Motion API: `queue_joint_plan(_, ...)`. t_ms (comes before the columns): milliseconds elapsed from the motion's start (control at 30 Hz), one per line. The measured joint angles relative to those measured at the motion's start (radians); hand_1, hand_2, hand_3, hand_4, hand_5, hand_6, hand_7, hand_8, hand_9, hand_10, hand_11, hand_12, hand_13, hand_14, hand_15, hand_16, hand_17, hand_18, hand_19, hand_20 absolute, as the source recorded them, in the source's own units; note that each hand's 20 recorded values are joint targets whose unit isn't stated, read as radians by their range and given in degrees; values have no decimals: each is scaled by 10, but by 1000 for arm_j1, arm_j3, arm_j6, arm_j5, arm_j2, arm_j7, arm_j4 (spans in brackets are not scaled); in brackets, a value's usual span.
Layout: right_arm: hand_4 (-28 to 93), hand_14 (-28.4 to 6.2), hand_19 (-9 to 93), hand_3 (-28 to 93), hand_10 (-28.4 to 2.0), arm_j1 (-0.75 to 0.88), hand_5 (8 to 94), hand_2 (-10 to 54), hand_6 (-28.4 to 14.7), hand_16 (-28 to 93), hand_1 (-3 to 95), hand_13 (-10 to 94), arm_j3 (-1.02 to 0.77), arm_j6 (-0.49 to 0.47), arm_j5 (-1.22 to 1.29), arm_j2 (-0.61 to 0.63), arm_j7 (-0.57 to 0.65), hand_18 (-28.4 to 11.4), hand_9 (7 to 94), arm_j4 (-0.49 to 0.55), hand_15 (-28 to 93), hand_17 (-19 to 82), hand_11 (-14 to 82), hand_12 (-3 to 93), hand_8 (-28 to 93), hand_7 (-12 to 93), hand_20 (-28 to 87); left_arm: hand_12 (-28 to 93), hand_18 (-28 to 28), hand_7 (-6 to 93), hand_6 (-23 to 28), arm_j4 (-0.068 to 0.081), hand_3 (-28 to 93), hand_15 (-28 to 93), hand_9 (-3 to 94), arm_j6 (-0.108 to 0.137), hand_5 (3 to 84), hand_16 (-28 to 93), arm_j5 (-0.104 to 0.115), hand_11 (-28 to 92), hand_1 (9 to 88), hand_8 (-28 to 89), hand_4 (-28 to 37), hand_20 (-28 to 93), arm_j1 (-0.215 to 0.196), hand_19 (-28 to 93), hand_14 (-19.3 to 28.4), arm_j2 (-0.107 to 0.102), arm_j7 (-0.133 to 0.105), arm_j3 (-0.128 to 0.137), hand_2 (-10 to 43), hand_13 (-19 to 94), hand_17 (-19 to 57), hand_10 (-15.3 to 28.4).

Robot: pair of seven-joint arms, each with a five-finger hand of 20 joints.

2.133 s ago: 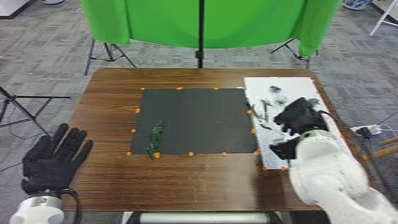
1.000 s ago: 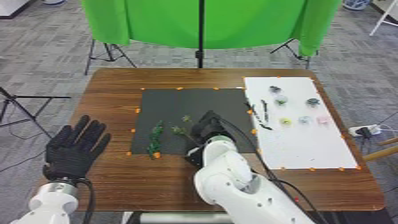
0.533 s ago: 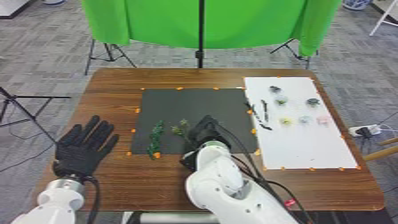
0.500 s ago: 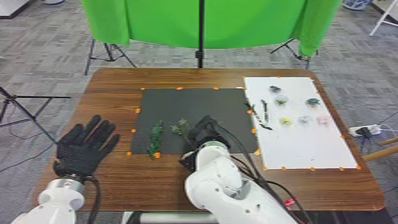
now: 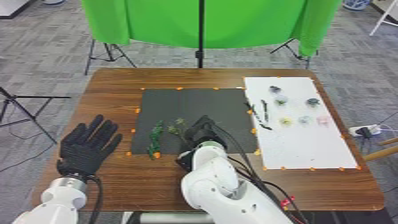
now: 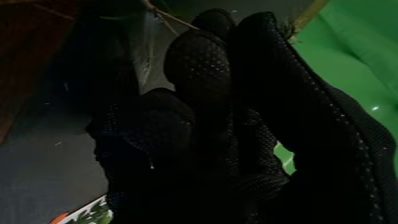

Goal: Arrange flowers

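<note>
On the black mat (image 5: 191, 104), right hand (image 5: 202, 132) now over from the white sheet (image 5: 311, 145), fingers narrow, pinching the thin sprig (image 5: 179, 121) beside the dense green sprig (image 5: 155, 137); second placement likely nearly done. Left hand (image 5: 86, 152) wide.

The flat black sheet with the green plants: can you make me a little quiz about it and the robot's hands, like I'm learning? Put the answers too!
1. True or false: the robot's left hand, in a black fabric glove, has straight fingers.
2. In the head view, which is closest to the robot's right hand, also black-gloved?
a) the small, round pink flower head
b) the thin, paler green sprig
c) the small, round yellow flower head
3. Fill in: on the flat black sheet, the dark green leafy sprig lies to the ____ of the paler one in the head view.

Key: 1 true; 2 b; 3 left.
</note>
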State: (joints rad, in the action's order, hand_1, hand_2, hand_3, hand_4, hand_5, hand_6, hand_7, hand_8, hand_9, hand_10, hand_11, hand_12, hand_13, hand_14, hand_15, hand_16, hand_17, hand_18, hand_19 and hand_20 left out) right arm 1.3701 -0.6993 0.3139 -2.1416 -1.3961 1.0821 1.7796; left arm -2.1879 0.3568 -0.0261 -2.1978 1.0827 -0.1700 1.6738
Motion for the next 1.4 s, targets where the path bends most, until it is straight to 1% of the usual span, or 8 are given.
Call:
queue_joint_plan(333, -199, -139, 886, 674, -150, 0, 763, -95, -74, 290, 543, 752, 13, -19, -1, 7, -21, -284, 807, 4, 748, 348, 431, 384, 88, 215, 251, 128, 128, 175, 98, 1, 779, 375, 430, 0, 521, -63, -1, 222, 303, -83, -202, 144, -1, 294, 153, 2, -2, 2, 182, 304, -37, 166)
queue_joint_plan(467, -192, -140, 883, 678, -154, 0, 759, -95, -82, 288, 533, 752, 19, -29, -5, 15, -31, -284, 811, 6, 749, 348, 429, 374, 68, 160, 255, 129, 128, 177, 98, 0, 777, 374, 430, 1, 521, -62, -20, 223, 303, -83, -202, 144, -4, 294, 152, 3, -3, 3, 182, 304, -37, 165)
queue_joint_plan(567, -191, -141, 882, 692, -157, 0, 752, -95, -83, 288, 517, 753, 21, -39, -5, 20, -36, -284, 812, 8, 748, 347, 427, 368, 57, 143, 258, 129, 128, 176, 98, -1, 778, 374, 430, 3, 521, -62, -28, 224, 303, -84, -203, 144, -7, 295, 153, 4, -5, 6, 182, 304, -38, 166)
queue_joint_plan(800, -189, -144, 879, 726, -164, 0, 742, -95, -86, 287, 474, 754, 27, -45, -2, 35, -50, -284, 811, 18, 747, 347, 440, 335, 0, 119, 265, 128, 129, 178, 98, -2, 777, 374, 430, 2, 521, -62, -26, 224, 303, -84, -207, 144, -15, 295, 152, 8, -20, 11, 181, 305, -38, 165)
queue_joint_plan(833, -186, -145, 877, 733, -165, 1, 739, -95, -89, 287, 468, 755, 28, -45, -2, 38, -53, -284, 812, 21, 746, 347, 443, 322, -60, 112, 270, 128, 129, 179, 98, -3, 777, 375, 430, 2, 520, -62, -26, 224, 302, -84, -207, 144, -17, 295, 152, 9, -23, 13, 181, 305, -38, 165)
queue_joint_plan(900, -182, -145, 875, 737, -169, 2, 727, -95, -97, 285, 461, 757, 28, -45, -2, 46, -60, -284, 818, 29, 744, 348, 433, 304, -95, 100, 273, 128, 128, 179, 98, -5, 777, 375, 430, 2, 521, -63, -25, 225, 302, -84, -207, 144, -22, 295, 152, 14, -27, 18, 181, 305, -38, 165)
queue_joint_plan(1133, -178, -147, 871, 734, -174, 8, 699, -95, -121, 285, 443, 765, 14, -44, -3, 83, -80, -284, 830, 64, 735, 353, 409, 277, -109, 75, 278, 128, 128, 179, 98, -15, 777, 376, 430, 0, 520, -63, -24, 224, 302, -84, -208, 144, -50, 294, 153, 37, -45, 40, 181, 304, -37, 166)
queue_joint_plan(1400, -173, -144, 873, 723, -173, 14, 708, -95, -113, 293, 434, 767, -36, -63, 44, 119, -88, -284, 833, 115, 738, 357, 403, 277, -109, 78, 281, 128, 128, 180, 97, -17, 776, 376, 430, -1, 520, -63, -16, 224, 302, -85, -210, 145, -63, 294, 152, 50, -52, 50, 181, 305, -37, 165)
